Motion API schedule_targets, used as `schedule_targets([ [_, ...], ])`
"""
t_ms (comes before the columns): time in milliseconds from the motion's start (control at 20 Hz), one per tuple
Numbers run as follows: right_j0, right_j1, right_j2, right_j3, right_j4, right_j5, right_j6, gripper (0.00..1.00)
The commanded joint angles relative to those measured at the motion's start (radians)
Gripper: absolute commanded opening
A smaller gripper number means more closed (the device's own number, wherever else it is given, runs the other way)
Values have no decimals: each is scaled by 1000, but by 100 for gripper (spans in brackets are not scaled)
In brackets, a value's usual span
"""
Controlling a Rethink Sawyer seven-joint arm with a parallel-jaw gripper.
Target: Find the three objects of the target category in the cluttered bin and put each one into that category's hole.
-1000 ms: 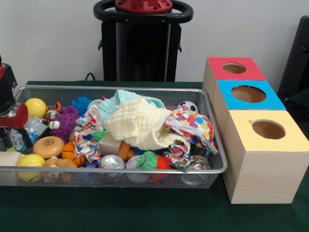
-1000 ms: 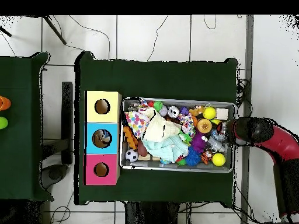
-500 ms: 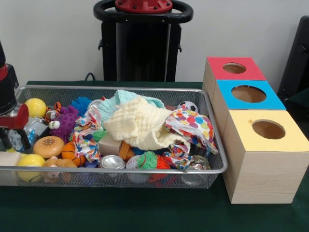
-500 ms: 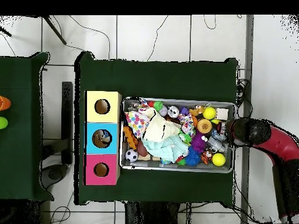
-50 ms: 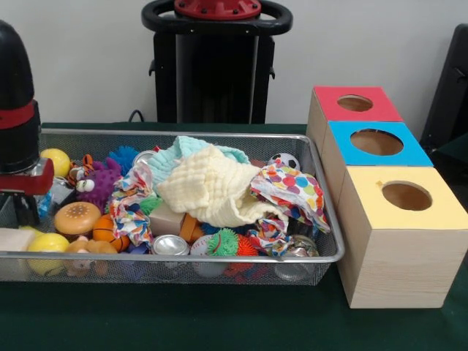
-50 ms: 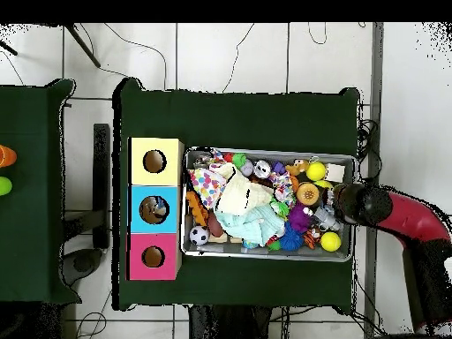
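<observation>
1. I see the gripper [image 5: 22, 208] low over the bin's [image 5: 183, 257] end farthest from the boxes [image 5: 376, 142]; I cannot tell its state.
2. Yellow balls [image 5: 48, 243] sit at that end, near corners.
3. I judge them light, smooth, prone to roll; grip across the middle.

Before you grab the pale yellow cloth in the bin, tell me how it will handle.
The pale yellow cloth lies crumpled in soft folds, so it is probably floppy and light. It is draped over the toys, touching the polka-dot cloth, so lifting it may drag that along.
</observation>
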Motion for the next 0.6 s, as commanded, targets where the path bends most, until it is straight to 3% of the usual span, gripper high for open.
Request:
schedule_targets([
  [50,102,20,-73,172,25,-75,243,0],
  [300,106,30,-81,191,73,-98,232,0],
  [600,45,55,-33,206,90,-227,173,0],
])
